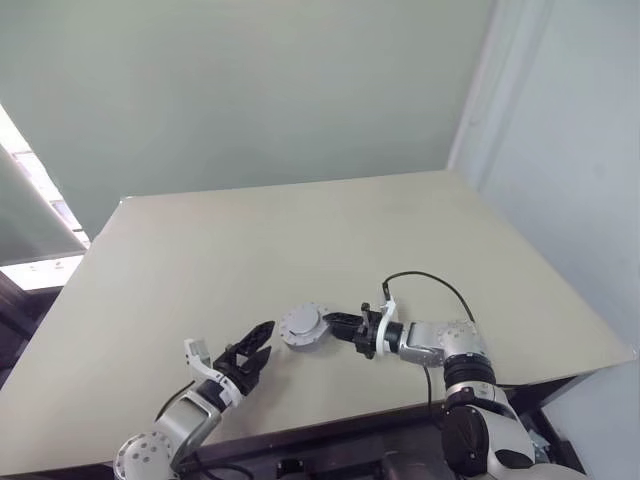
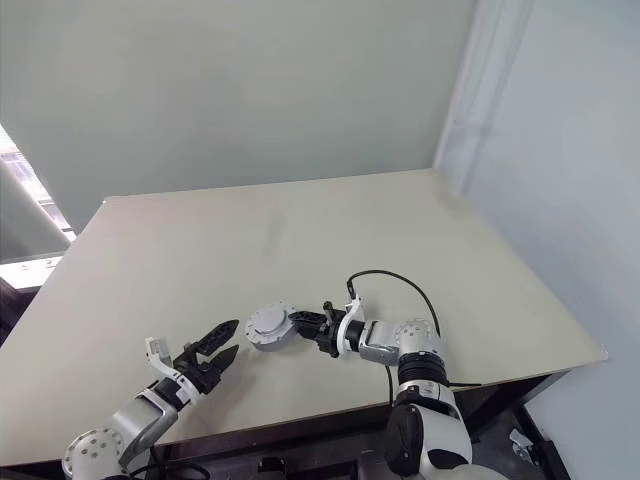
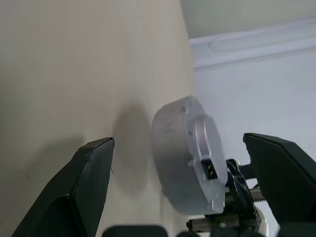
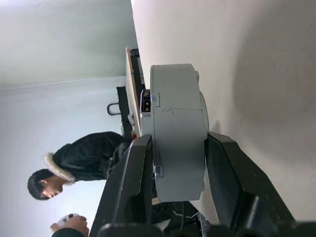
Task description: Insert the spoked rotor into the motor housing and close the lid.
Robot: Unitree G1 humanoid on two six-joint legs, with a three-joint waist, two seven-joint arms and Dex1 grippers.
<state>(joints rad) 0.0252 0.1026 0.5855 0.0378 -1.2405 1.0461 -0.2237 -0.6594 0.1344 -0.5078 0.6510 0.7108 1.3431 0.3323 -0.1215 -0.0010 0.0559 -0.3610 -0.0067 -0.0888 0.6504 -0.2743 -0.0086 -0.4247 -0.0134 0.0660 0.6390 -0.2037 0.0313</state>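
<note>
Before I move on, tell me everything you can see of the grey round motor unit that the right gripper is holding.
The grey motor unit is a thick matte-grey metal-looking puck with a raised round face, small bolt holes near the rim and a little dark connector socket. It looks closed, with no rotor or windings showing. The right gripper clamps its flat faces, holding it clear above the table. The left gripper waits open beside it, not touching.

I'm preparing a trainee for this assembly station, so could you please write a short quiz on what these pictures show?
1. True or false: the left tool is shut on the motor housing.
2. Which tool grips the housing? A) left B) right C) neither
3. Fill in: in the right wrist view, a ___ in a dark jacket is seen beyond the table.
Key: 1 false, the left tool is open beside the housing; 2 B, the right tool clamps its sides; 3 person.
</note>
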